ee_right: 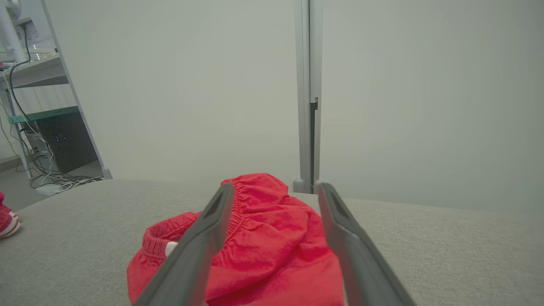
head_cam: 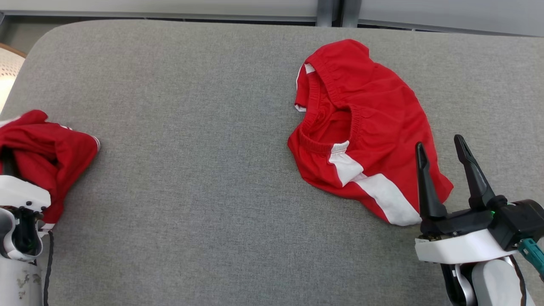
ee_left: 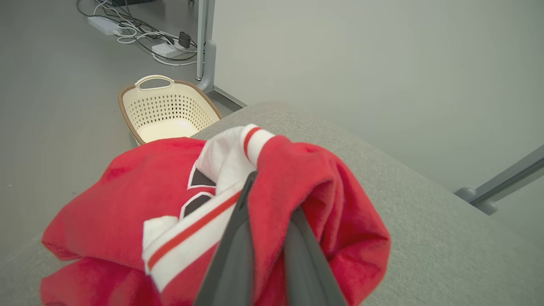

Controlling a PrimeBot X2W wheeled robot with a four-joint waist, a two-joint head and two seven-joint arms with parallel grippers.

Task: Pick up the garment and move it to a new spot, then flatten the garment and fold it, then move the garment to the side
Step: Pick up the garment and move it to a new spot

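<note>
A red garment with white trim (head_cam: 46,153) lies bunched at the left edge of the grey padded table (head_cam: 191,170). My left gripper (head_cam: 8,166) is shut on a fold of it. In the left wrist view the two dark fingers (ee_left: 238,250) pinch red and white cloth (ee_left: 127,199) between them. A second red garment, shorts with a white side stripe (head_cam: 374,114), lies crumpled at the centre right. My right gripper (head_cam: 440,143) is open above the shorts' near right edge, fingers pointing away from me. The right wrist view shows the shorts (ee_right: 272,242) below that open gripper (ee_right: 275,187).
A cream perforated laundry basket (ee_left: 165,110) stands on the floor beyond the table's left corner, and its rim (head_cam: 9,63) peeks into the head view. Cables and power strips (ee_left: 140,34) lie on the floor farther off. Bare grey padding spans the stretch between the two garments.
</note>
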